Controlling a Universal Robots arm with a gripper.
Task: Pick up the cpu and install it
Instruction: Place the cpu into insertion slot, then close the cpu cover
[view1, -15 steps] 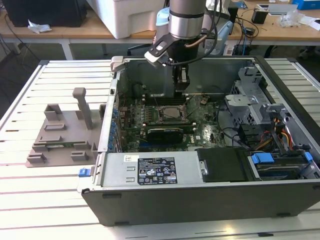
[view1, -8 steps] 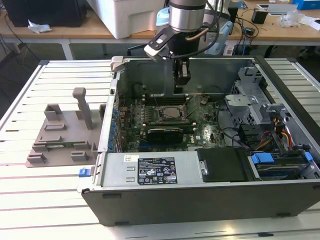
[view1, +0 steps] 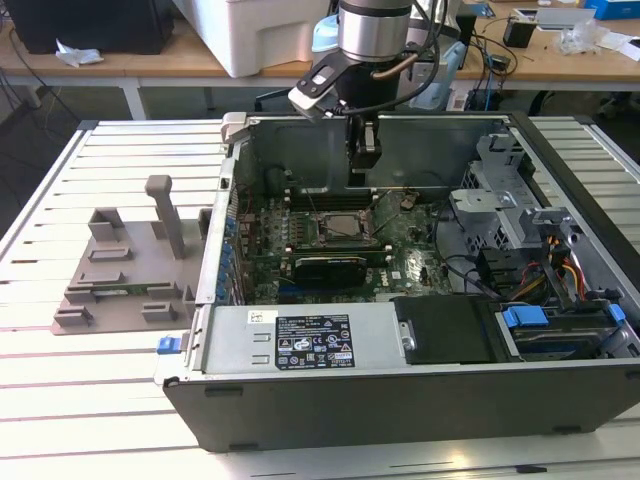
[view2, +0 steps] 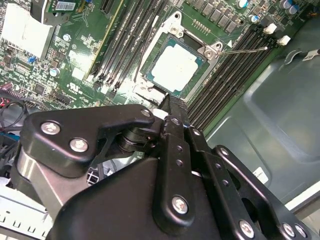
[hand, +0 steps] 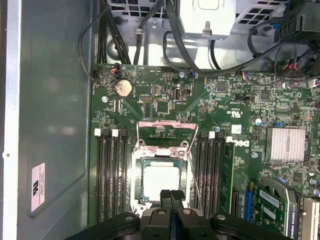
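Cpu (hand: 161, 181) seated in socket (hand: 142, 149), hand (hand: 171, 196) above.
Fingers (hand: 165, 201) together, empty, tips above the cpu's edge.

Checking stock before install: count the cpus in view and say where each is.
1. The cpu lies in the motherboard socket inside the open computer case, with the gripper hovering right above it. Others could be hidden behind the arm or case walls.

The exterior view looks down into the computer case (view1: 400, 400) from well off the end effector (view1: 363, 150); both wrist views sit just behind it, sharing the socket (hand: 159, 150) below.
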